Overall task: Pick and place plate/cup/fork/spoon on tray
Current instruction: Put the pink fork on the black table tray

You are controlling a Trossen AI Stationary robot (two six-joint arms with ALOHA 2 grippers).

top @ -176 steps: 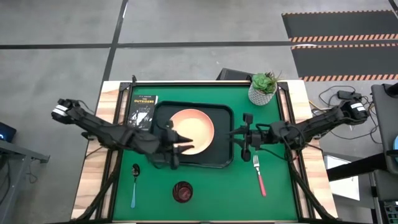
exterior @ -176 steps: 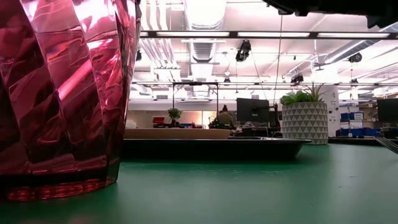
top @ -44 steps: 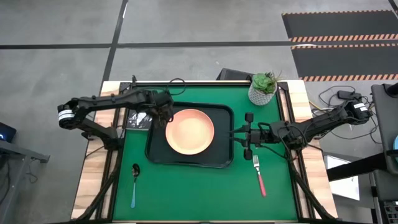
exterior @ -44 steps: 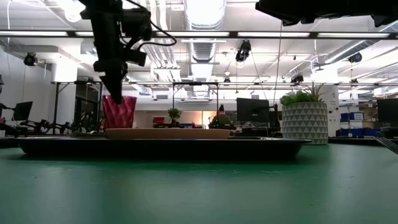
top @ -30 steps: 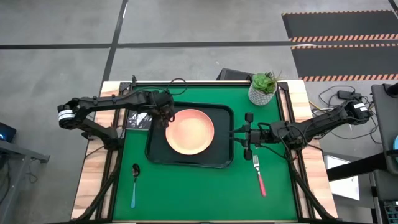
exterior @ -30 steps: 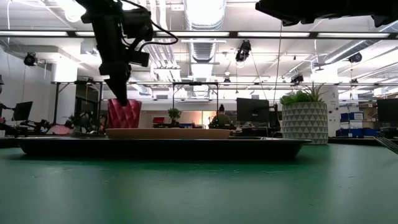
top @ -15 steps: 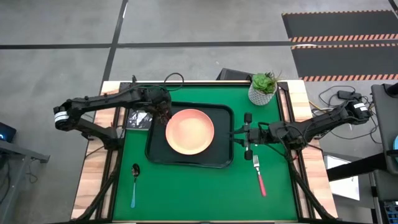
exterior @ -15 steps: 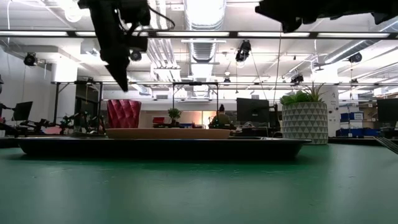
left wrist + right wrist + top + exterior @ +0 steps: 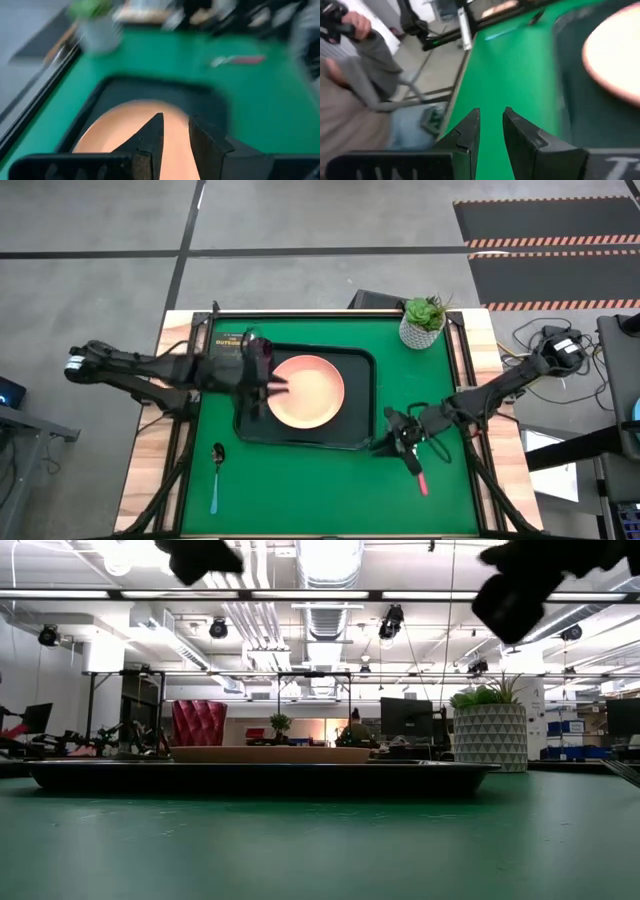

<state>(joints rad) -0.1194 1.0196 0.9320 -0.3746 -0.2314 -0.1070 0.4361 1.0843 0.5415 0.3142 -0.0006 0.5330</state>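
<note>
The peach-orange plate [image 9: 306,390] lies in the black tray [image 9: 362,435]. The maroon cup [image 9: 198,722] stands upright in the tray's far left corner, beside the plate. My left gripper [image 9: 280,387] hovers over the plate's left edge, its fingers [image 9: 155,132] a narrow gap apart and empty. My right gripper [image 9: 390,442] is well above the green mat just right of the tray's near right corner, narrowly open and empty, near the fork. The fork's metal head and pink-red handle [image 9: 421,480] show. The blue-handled spoon [image 9: 215,482] lies on the mat near the front left.
A white pot with a green plant [image 9: 423,323] stands at the far right corner. A small black book [image 9: 228,350] lies left of the tray, partly under my left arm. A person in grey sleeves [image 9: 355,55] shows beyond the table's edge.
My left gripper has let go of the cup, and moved clear of it, over the plate's left edge; the cup stays upright on the tray. My right gripper has moved from beside the tray's right rim toward the near edge and down, toward the fork.
</note>
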